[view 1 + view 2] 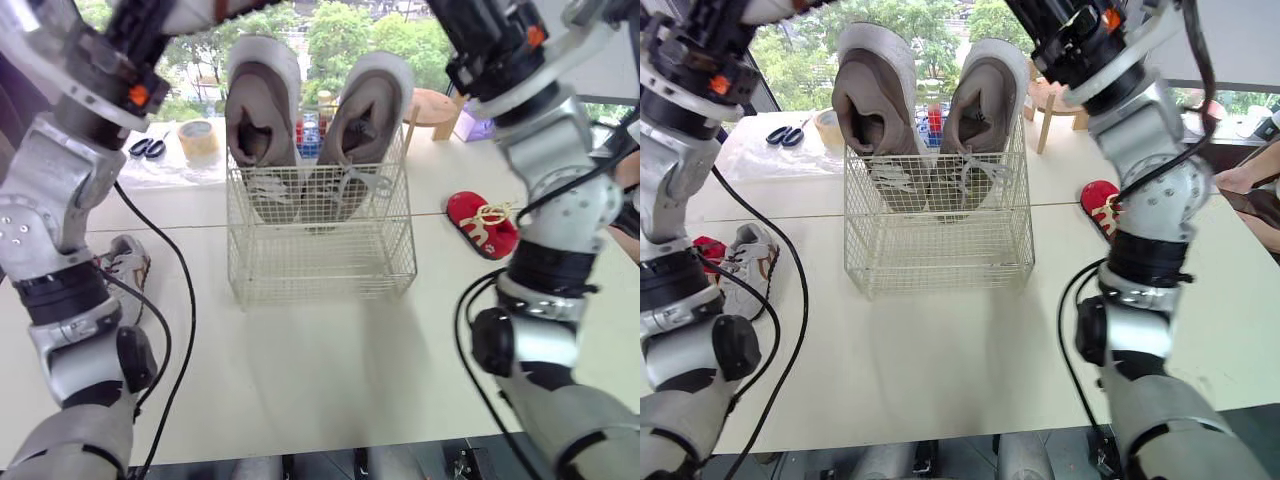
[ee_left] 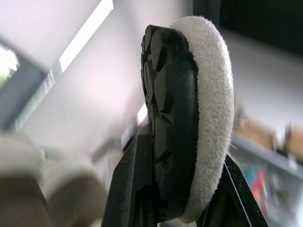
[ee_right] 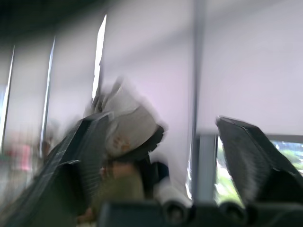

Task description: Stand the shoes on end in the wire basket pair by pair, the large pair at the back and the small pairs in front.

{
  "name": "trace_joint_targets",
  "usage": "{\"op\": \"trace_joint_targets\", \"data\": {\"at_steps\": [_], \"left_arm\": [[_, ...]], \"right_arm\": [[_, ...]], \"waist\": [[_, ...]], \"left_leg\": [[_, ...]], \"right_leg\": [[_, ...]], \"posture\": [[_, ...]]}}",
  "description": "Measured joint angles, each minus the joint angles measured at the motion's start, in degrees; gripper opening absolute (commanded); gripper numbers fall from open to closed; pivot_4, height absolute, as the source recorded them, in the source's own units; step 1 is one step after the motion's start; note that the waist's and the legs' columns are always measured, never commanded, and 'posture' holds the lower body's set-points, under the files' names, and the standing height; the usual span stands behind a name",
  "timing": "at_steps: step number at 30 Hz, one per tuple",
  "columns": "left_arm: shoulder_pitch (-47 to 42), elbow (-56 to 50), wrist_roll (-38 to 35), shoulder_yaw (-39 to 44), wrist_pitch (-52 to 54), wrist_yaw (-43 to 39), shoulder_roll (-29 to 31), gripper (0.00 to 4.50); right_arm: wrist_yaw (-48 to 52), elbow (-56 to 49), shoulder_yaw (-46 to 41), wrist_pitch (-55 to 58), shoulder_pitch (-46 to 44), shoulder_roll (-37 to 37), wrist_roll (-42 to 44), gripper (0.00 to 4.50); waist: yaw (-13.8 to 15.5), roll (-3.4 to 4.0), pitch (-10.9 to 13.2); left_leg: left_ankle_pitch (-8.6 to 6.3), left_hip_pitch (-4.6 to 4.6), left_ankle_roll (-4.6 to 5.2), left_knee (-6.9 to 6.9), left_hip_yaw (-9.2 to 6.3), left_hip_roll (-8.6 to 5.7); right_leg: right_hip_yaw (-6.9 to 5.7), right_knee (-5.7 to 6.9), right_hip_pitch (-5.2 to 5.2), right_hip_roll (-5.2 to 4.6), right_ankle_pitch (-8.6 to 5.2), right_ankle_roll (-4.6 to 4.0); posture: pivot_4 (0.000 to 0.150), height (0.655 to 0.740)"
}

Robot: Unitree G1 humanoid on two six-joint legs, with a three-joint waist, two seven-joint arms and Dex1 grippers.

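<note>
One small shoe with black treaded sole and white fleecy rim (image 2: 213, 94) is clamped in the left gripper (image 2: 184, 156). It looks light and soft above, and firmest to pinch across the sole. A small grey-and-white trainer (image 1: 125, 265) lies on the table (image 1: 300, 370). The white wire basket (image 1: 320, 270) holds two large taupe shoes (image 1: 262, 110) upright at its back, its front half free. A small red shoe (image 1: 482, 222) lies right. The right gripper (image 3: 161, 127) gapes wide.

Daylight from the windows (image 1: 350, 30) behind the white wire basket (image 1: 320, 250) throws soft shadows forward on the pale counter (image 1: 320, 370). In the left wrist view the black-soled, white-fleece shoe (image 2: 189, 118) is sharp and the background defocused. Motion blur smears the right wrist view.
</note>
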Motion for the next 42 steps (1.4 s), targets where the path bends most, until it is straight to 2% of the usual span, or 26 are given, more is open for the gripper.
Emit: {"op": "trace_joint_targets", "data": {"at_steps": [1,3,6,10,24,27,28,29,32,33,34,35,40,41,42], "left_arm": [[0.06,-0.95,1.35,0.02,-1.49,-0.21,-1.18,0.30],[0.03,-1.36,2.19,-0.15,-2.57,-0.58,-2.32,0.30],[-0.04,-1.15,2.19,0.00,-3.75,-0.89,-3.33,0.30],[-0.04,-1.02,2.20,-0.52,-3.79,-1.49,-5.13,0.30],[3.64,-2.40,9.48,-5.34,-2.62,-4.35,-5.84,0.30],[4.39,-3.53,10.41,-6.59,-1.98,-4.53,-6.47,0.30],[4.44,-3.62,10.62,-6.55,-2.04,-4.59,-6.80,0.30],[4.46,-4.35,10.75,-6.54,-2.08,-4.72,-6.93,0.30],[4.58,-5.44,11.08,-6.53,-2.10,-4.84,-6.88,0.30],[4.74,-6.10,11.46,-6.53,-2.17,-5.14,-6.77,0.80],[4.89,-6.62,11.87,-6.53,-2.24,-5.33,-6.69,1.36],[5.32,-6.98,12.29,-6.53,-2.27,-5.32,-6.44,1.66],[10.02,-11.21,11.81,-6.53,0.00,-2.76,-3.62,4.26],[12.30,-14.60,11.39,-6.63,0.85,-1.10,-2.46,4.46],[14.28,-17.93,11.18,-6.57,1.48,1.18,-1.40,4.46]], "right_arm": [[-5.88,-0.85,-1.43,0.01,0.17,4.58,4.54,4.48],[-11.79,-1.97,-1.28,0.02,0.49,8.60,8.34,4.48],[-16.46,-3.40,0.08,-0.70,0.93,12.44,10.27,4.48],[-17.63,-3.55,2.84,-1.62,1.64,15.60,10.27,4.48],[-17.82,-2.47,7.58,-2.96,1.37,16.73,8.21,4.48],[-17.87,-2.46,7.55,-3.41,1.37,16.66,8.11,3.63],[-17.94,-2.46,7.54,-3.47,1.37,16.71,8.10,3.21],[-18.24,-2.46,7.50,-3.53,1.40,16.70,8.02,2.58],[-18.43,-2.46,7.44,-3.63,1.41,16.67,8.02,1.61],[-18.44,-2.46,7.43,-3.54,1.41,16.55,8.01,1.29],[-18.44,-2.46,7.43,-3.41,1.41,16.34,8.02,1.28],[-18.43,-2.46,7.39,-3.28,1.41,16.12,8.04,1.28],[-17.79,-2.35,7.05,-1.33,1.30,13.39,9.78,1.28],[-16.69,-2.17,6.46,-0.52,0.98,10.75,10.60,1.28],[-15.09,-1.80,5.31,-0.16,0.33,7.99,11.20,1.28]], "waist": [[0.00,0.00,0.00],[0.05,0.01,0.01],[0.06,0.01,0.01],[-0.03,0.01,0.01],[-0.26,0.01,0.01],[-0.07,0.01,0.01],[-0.10,0.01,0.01],[-0.18,0.01,0.01],[-0.22,0.01,0.01],[-0.25,0.01,0.01],[-0.29,0.01,0.01],[-0.31,0.01,0.01],[-0.43,0.01,0.01],[-0.40,0.01,0.01],[-0.15,0.01,0.01]], "left_leg": [[0.03,-0.01,-0.04,-0.10,0.00,-0.01],[0.04,-0.01,-0.04,-0.17,0.02,-0.05],[0.02,-0.01,-0.01,-0.17,0.03,-0.07],[0.02,-0.01,0.02,-0.17,0.02,-0.08],[0.02,0.01,0.03,-0.25,-0.06,-0.04],[0.02,0.00,0.03,-0.28,-0.07,-0.03],[0.02,0.00,0.03,-0.28,-0.06,-0.03],[0.02,0.00,0.03,-0.29,-0.06,-0.03],[0.02,0.01,0.03,-0.35,-0.06,-0.03],[0.02,0.01,0.03,-0.37,-0.06,-0.03],[0.02,0.01,0.03,-0.39,-0.06,-0.03],[0.02,0.03,0.03,-0.41,-0.05,-0.03],[0.02,0.03,0.03,-0.48,-0.06,0.07],[0.02,0.02,0.03,-0.49,-0.05,0.08],[0.02,0.02,0.03,-0.49,-0.07,0.05]], "right_leg": [[-0.01,-0.01,-0.03,0.00,0.00,0.00],[-0.01,-0.02,-0.06,0.01,0.00,0.00],[-0.02,-0.06,-0.03,0.02,0.00,0.00],[-0.02,-0.06,-0.02,0.08,0.00,0.02],[-0.01,-0.07,-0.02,0.37,-0.02,0.01],[-0.01,-0.08,-0.01,0.35,-0.02,0.01],[0.00,-0.08,-0.01,0.35,-0.02,0.01],[0.00,-0.08,-0.01,0.35,-0.02,0.01],[0.00,-0.08,-0.03,0.36,-0.02,0.01],[0.00,-0.08,-0.04,0.36,-0.02,0.01],[0.00,-0.08,-0.04,0.37,-0.02,0.01],[0.00,-0.08,-0.04,0.37,-0.02,0.01],[0.01,-0.08,-0.05,0.36,-0.02,0.00],[0.02,-0.10,-0.04,0.32,-0.02,0.00],[0.02,-0.12,-0.02,0.27,-0.02,0.01]], "posture": [[0.150,0.7400],[0.150,0.7400],[0.150,0.7400],[0.150,0.7400],[0.150,0.7400],[0.150,0.7400],[0.150,0.7400],[0.150,0.7400],[0.150,0.7400],[0.150,0.7400],[0.150,0.7400],[0.150,0.7400],[0.150,0.7400],[0.150,0.7400],[0.150,0.7400]]}}
